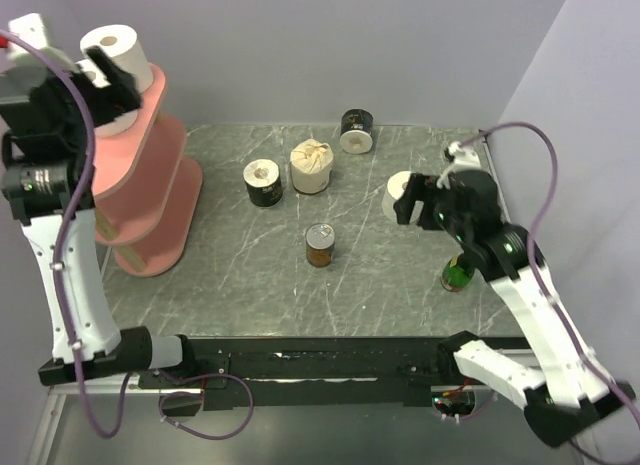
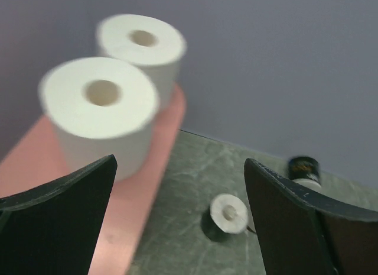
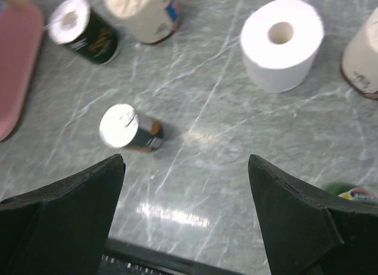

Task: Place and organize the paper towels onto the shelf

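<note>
Overhead check: left gripper (image 1: 105, 80) sat released and empty at the top board of the shelf (image 1: 150, 200). Right gripper (image 1: 408, 207), also released, hung just beside a loose white roll (image 1: 399, 186) on the table.

Left wrist: two stacked-side white rolls (image 2: 100, 109) stood on the board. I judged a careless retreat could knock the nearer one off.

Right wrist: green bottle (image 3: 348, 192) lay close. I judged a swing could topple it.

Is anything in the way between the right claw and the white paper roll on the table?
Nothing visible. Only bare table lies between the open right gripper and the white roll. The tin can sits off to one side, the green bottle to the other.
</note>
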### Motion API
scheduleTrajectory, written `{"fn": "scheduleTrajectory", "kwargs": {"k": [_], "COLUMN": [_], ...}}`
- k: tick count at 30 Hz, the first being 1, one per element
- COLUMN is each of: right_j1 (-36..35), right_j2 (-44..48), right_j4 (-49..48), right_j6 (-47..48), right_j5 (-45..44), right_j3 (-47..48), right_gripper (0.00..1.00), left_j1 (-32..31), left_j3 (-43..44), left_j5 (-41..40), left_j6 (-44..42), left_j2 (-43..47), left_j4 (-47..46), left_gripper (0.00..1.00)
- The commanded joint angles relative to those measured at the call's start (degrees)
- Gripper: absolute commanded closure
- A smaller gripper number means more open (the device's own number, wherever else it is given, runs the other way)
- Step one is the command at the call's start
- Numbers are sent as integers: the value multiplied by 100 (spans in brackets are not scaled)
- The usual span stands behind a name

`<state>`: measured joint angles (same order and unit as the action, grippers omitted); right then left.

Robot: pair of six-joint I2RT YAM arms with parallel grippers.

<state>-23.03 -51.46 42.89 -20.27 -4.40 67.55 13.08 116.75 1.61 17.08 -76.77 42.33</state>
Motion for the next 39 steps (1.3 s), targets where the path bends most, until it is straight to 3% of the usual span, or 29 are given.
{"fn": "scheduleTrajectory", "kwargs": {"k": [1, 5, 8, 13, 19, 25, 30, 39], "right_j1": [114, 421, 781, 958, 1186, 1371, 1389, 1380], "right_j2": [-959, -1603, -2209, -2903, -3765, -4363, -4837, -5435], "right_j4": [-229, -615, -554, -1002, -906, -1020, -923, -888], "right_j6": [164, 462, 480, 752, 1025, 1254, 1429, 1298], "right_j5": [-974, -888, -563, -105, -69, 71, 19, 563], "right_j3": [487, 584, 907, 1102, 1743, 2086, 2359, 2781], "right_gripper": [14, 21, 24, 26, 25, 26, 28, 34], "left_j1": [-1104, -2202, -2625, -2881, -3136, -3330, -3338, -3461], "left_j3": [-257, -1247, -1986, -3566, -5264, -6390, -6858, -6920], "left_j5": [68, 304, 384, 1331, 1720, 1939, 2238, 1844], "left_j6": [-161, -152, -258, -451, -302, -170, -196, -223], "left_j2": [486, 961, 1322, 1919, 2394, 2711, 2747, 2685], "left_j4": [92, -198, -400, -1154, -2166, -2931, -3134, -3046], "left_gripper": [5, 6, 7, 6, 5, 5, 4, 4]}}
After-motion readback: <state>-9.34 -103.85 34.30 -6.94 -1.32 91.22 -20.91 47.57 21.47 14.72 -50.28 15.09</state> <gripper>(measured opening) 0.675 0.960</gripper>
